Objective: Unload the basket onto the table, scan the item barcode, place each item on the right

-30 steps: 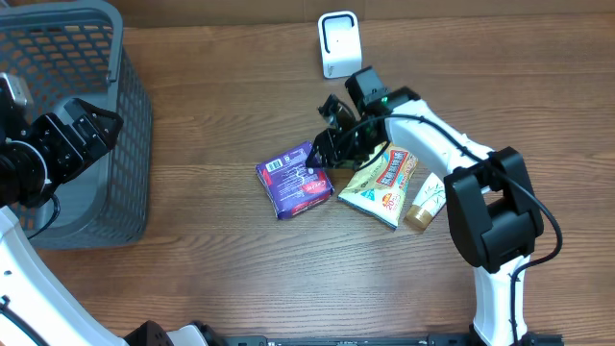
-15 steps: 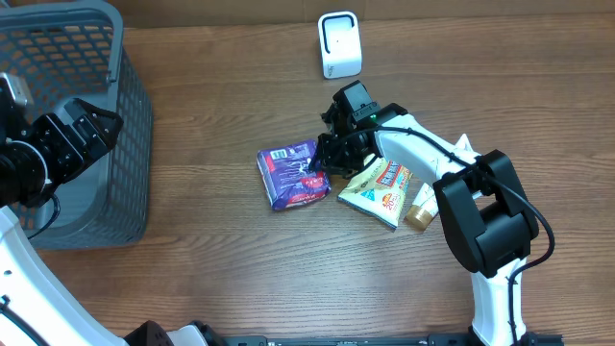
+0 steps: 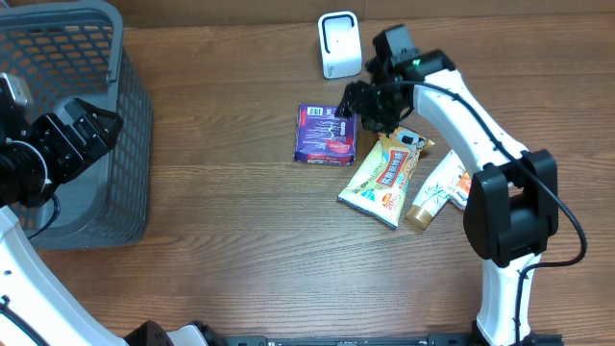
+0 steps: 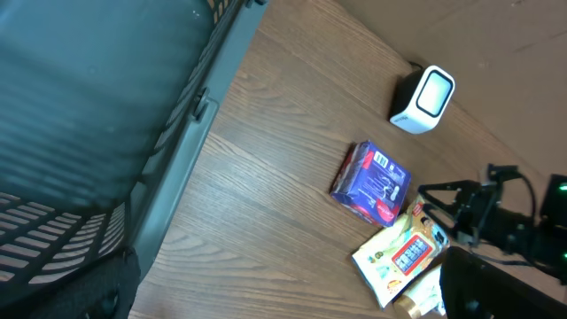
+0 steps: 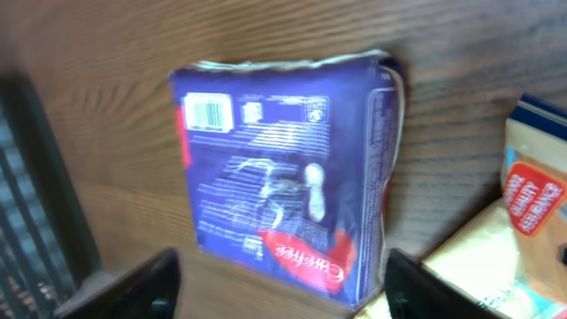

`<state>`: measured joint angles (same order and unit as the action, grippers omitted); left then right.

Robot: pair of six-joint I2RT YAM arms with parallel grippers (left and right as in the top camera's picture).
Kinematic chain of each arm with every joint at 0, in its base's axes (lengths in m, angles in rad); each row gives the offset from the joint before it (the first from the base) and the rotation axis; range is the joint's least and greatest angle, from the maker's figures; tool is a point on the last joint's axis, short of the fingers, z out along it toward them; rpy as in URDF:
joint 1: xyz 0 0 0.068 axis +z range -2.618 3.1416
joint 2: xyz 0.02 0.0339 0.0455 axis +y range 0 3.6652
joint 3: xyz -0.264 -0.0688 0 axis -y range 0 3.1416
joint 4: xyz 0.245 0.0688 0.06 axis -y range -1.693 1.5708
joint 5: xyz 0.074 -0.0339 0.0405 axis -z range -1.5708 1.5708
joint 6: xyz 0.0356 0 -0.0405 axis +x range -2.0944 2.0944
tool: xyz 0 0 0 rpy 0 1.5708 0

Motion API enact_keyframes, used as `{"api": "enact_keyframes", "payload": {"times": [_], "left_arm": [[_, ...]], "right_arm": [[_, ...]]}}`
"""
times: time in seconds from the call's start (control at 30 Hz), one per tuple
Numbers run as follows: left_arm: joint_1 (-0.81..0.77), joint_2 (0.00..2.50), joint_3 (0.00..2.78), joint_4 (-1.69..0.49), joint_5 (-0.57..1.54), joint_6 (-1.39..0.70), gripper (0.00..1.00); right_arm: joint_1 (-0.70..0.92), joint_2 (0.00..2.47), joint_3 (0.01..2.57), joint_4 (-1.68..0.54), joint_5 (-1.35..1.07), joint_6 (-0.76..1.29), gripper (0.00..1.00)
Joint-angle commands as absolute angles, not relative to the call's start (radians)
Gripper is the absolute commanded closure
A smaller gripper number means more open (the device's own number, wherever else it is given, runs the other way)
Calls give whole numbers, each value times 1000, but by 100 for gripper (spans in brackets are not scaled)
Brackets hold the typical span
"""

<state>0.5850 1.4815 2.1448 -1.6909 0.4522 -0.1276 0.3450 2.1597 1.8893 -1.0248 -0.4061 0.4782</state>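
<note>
The purple pack (image 3: pixel 327 135) lies flat on the bench (image 3: pixel 221 240), barcode (image 5: pixel 208 112) facing up, a little below the white scanner (image 3: pixel 338 43). The right tool (image 3: pixel 360 106) hangs at the pack's right edge, jaws spread wide and gripping nothing. A snack pouch (image 3: pixel 382 183) and a tube (image 3: pixel 434 197) lie just right of the pack. The grey basket (image 3: pixel 130 144) stands at the left; the left tool (image 3: pixel 96 135) is over its rim, jaws apart and holding nothing.
</note>
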Motion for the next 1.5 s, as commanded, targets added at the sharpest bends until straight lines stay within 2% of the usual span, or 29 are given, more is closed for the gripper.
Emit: {"api": "enact_keyframes", "payload": {"times": [0.0,0.13,0.3,0.37,0.47,0.7,0.97,1.07,1.23,1.47], "left_arm": [[589,1484,2138,-1689,461,-135,0],[589,1484,2138,-1689,461,-135,0],[589,1484,2138,-1689,461,-135,0],[589,1484,2138,-1689,461,-135,0],[589,1484,2138,-1689,461,-135,0],[589,1484,2138,-1689,461,-135,0],[589,1484,2138,-1689,461,-135,0],[589,1484,2138,-1689,461,-135,0],[589,1484,2138,-1689,461,-135,0],[589,1484,2138,-1689,461,-135,0]], "right_arm": [[366,2141,1948,-1073,-389,409,23],[394,2144,1944,-1065,-389,390,29],[449,2164,1942,-1006,-308,402,63],[473,2176,1934,-982,-273,440,67],[511,2205,1906,-936,-232,477,67],[600,2287,1858,-897,-12,441,57],[684,2224,1999,-1086,183,369,51],[701,2191,2103,-1145,190,314,38],[732,2186,2157,-1143,222,253,29],[782,2268,2097,-1124,418,228,26]]}}
